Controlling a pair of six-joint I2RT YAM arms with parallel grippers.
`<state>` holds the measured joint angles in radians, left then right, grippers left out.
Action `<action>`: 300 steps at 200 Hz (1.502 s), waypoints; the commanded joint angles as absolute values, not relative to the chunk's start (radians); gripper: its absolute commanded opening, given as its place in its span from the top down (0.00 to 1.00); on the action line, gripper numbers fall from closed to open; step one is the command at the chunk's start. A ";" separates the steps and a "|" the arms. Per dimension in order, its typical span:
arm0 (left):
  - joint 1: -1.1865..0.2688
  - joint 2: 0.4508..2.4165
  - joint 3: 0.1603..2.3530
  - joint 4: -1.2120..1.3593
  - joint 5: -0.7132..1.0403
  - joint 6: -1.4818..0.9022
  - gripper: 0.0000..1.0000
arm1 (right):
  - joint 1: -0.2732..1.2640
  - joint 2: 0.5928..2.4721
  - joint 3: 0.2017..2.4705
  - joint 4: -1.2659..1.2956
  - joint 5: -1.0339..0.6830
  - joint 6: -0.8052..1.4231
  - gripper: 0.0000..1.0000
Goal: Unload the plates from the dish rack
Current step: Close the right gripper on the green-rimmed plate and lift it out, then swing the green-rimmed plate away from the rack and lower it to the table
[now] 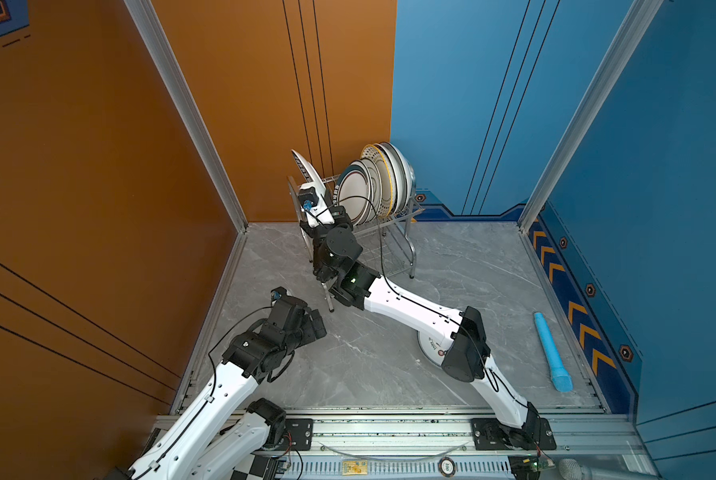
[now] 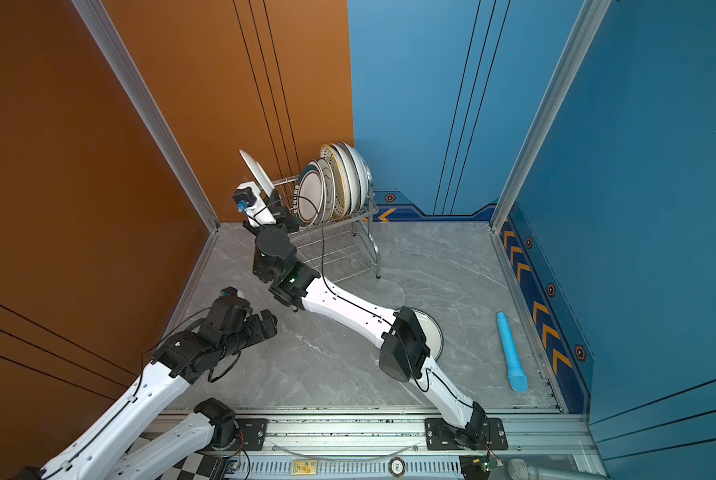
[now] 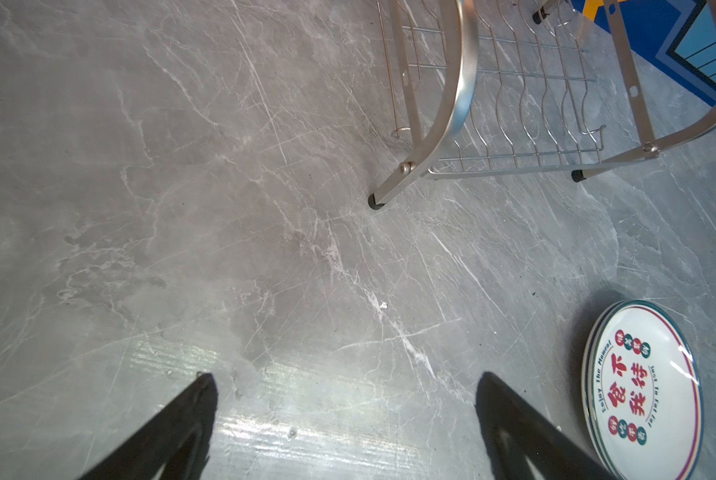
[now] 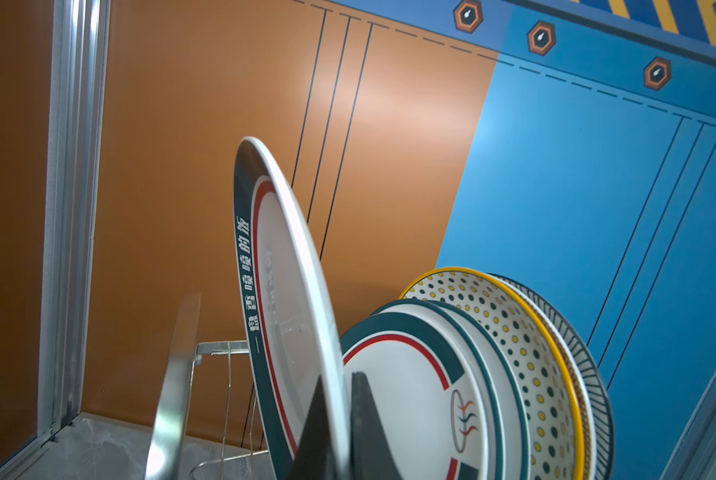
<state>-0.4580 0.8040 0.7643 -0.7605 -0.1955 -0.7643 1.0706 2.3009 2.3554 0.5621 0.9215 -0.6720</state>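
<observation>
My right gripper (image 4: 342, 378) is shut on the rim of a teal-rimmed plate with white characters (image 4: 290, 291). The plate (image 1: 302, 166) stands on edge above the left end of the dish rack (image 1: 409, 249), seen as a white back (image 2: 254, 168) in a top view. Several more plates (image 1: 373, 187) (image 2: 331, 187) (image 4: 493, 353) stand in the upper tier. A stack of plates with red characters (image 3: 647, 390) (image 2: 433, 332) lies flat on the table, partly under the right arm. My left gripper (image 3: 344, 376) (image 1: 319, 324) hangs open over bare table, holding nothing.
A blue cylinder (image 1: 551, 353) (image 2: 512, 353) lies near the table's right edge. The rack's steel legs and lower wire tier (image 3: 460, 83) stand just beyond my left gripper. Orange and blue walls close in the back, and an aluminium rail (image 1: 389, 432) runs along the front.
</observation>
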 commanded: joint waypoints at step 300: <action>-0.776 1.123 0.852 -0.466 -0.244 -0.682 0.05 | 0.557 0.560 0.888 -0.568 0.805 0.489 1.00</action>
<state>-0.7513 1.0790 0.8070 -0.5114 -0.2382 -0.7036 0.6353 0.6388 0.9287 -0.1345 1.0538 0.1337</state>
